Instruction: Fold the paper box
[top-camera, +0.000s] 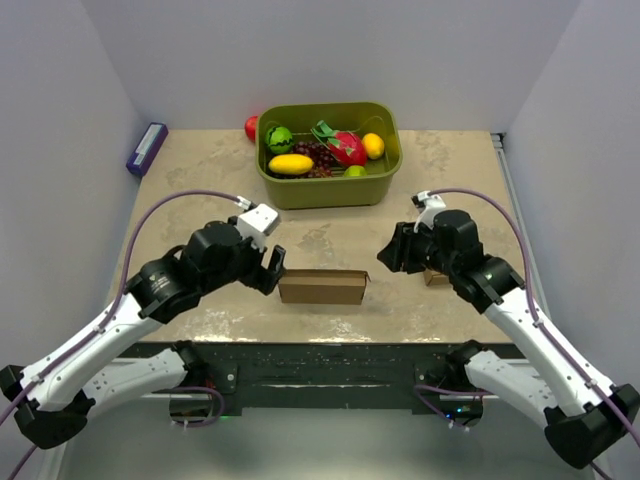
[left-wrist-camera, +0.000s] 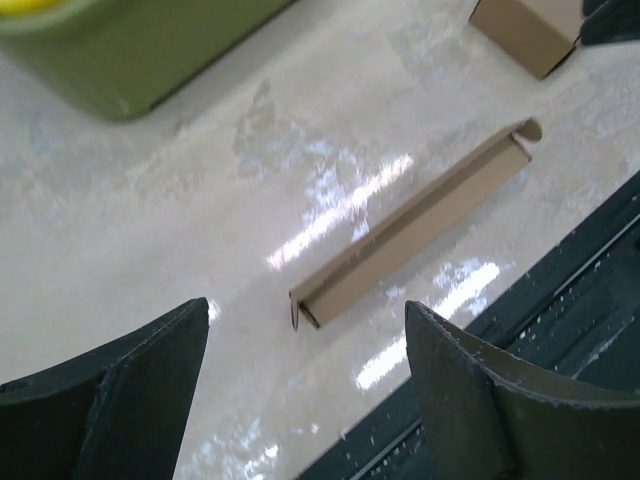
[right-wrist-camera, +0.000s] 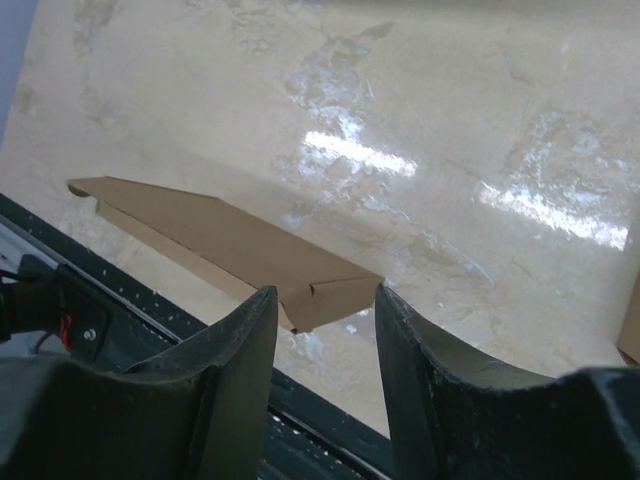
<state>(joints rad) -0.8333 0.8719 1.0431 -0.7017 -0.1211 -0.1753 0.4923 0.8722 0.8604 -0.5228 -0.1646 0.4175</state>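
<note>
— Where is the paper box (top-camera: 323, 286) to be found?

— It is seen standing on the table (top-camera: 200, 190), at the middle of the near edge and running along that edge. In the left wrist view it is shown as a long, low brown strip with one open end turned toward the camera. In the right wrist view its top panel and one folded end are shown.

— How are the jaws of the left gripper (top-camera: 272, 268) set?

— They are held wide apart, and nothing is gripped between them. The gripper is placed just beside the left end of the box, and no contact can be made out.

— And the right gripper (top-camera: 392, 255)?

— Its jaws are parted as well, though less widely, and nothing is clamped. It is found near the right end of the box, with a strip of bare table left between the two. In its wrist view the end of the box is framed by the two fingers (right-wrist-camera: 230, 380) but lies beyond them.

— What else is carried by the table?

— A small cardboard cube (top-camera: 436, 277) is set toward the near right, partly hidden by the right arm. A green bin (top-camera: 330, 190) filled with fruit (top-camera: 291, 164) is placed at the middle of the far edge. A red item (top-camera: 251, 127) is tucked behind the bin's far left corner. A blue box (top-camera: 147, 148) is laid at the far left corner.
</note>
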